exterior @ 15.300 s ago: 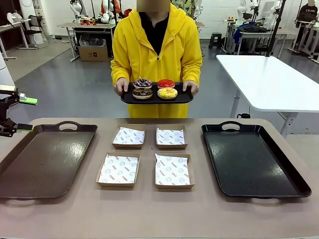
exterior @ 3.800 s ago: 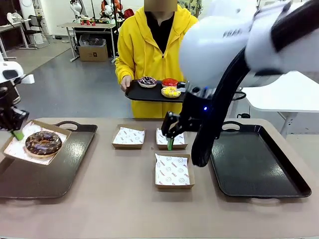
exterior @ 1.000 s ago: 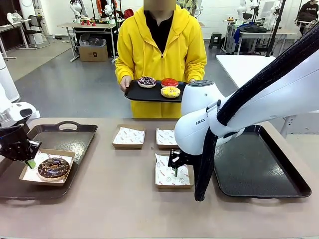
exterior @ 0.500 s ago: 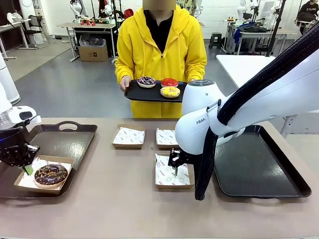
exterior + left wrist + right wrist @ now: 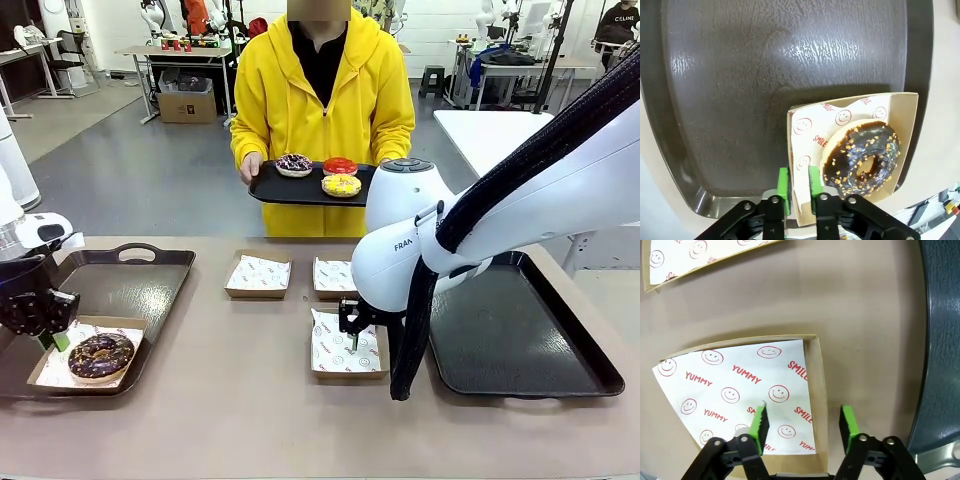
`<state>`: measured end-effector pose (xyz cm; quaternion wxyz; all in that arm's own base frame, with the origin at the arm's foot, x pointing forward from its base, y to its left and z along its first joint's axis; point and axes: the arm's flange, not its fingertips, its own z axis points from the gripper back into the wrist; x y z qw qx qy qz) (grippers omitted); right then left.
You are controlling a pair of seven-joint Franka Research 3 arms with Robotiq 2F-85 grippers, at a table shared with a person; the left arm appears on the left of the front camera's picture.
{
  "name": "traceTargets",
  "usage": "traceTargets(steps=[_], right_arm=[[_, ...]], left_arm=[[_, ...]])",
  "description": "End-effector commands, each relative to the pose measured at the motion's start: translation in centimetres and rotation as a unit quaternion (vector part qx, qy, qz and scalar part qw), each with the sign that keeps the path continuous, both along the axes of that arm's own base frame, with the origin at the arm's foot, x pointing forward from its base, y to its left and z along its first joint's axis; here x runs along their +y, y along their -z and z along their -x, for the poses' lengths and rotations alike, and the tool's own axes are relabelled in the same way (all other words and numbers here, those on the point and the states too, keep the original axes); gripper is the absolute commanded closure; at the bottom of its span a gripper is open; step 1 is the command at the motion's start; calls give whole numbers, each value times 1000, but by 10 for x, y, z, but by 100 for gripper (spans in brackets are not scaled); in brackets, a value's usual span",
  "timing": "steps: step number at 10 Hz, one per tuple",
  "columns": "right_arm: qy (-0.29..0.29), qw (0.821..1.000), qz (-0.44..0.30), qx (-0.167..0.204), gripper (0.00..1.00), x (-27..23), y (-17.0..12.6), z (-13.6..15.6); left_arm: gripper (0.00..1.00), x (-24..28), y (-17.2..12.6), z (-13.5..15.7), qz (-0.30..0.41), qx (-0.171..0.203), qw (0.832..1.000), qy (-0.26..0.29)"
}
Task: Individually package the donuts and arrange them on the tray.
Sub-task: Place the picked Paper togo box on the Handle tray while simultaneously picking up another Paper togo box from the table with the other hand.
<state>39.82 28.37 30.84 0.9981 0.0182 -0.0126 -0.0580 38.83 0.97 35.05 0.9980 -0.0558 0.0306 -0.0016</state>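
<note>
Four donuts in play. One, the boxed donut, dark with orange crumbs, sits in its box at 7 o'clock on the left tray. The other three, sprinkled, red and yellow, ride the carry tray that the person holds at 12 o'clock, beyond the surface.

My left tool has its pads pressed together on the box's side wall, pinching the card. The box bottom looks down on the tray, though I can't confirm full contact.

My right tool is spread and straddles the wall of the near box mid-surface. One pad is over the liner, the other is outside the card. I can't tell if either pad touches. Two more empty boxes lie at its 11 and 12 o'clock. The right tray is at 3 o'clock.

Handling, my read:
- The donuts are light and soft, and the glaze smears, so I never squeeze one and move it by its box.
- The card is thin and flexes. With a donut loaded off-centre, it will sag away from the pinch.
- I'd bite deep at mid-wall and keep the box level.
- The liner is loose and slick and may slide or get caught under a pad.
</note>
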Motion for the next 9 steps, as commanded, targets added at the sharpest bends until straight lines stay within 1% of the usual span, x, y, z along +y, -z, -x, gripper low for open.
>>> traceTargets(steps=[1,2,3,4,5,9], right_arm=[[-6,1000,3,-10,100,-1,7,1],[-4,1000,4,-7,74,-2,8,1],[-2,1000,3,-5,86,-2,8,1],[1,1000,4,-4,100,-2,8,1],[2,1000,5,-4,100,-2,8,1],[6,1000,6,-2,100,-3,8,1]], left_arm=[[40,-1,-1,11,12,-11,1000,2],[0,-1,-1,12,12,-14,1000,0],[0,-1,-2,13,13,-15,1000,0],[0,-2,-4,13,15,-17,1000,-2],[40,-2,-5,14,17,-19,1000,-4],[2,-3,-7,14,22,-17,1000,-8]])
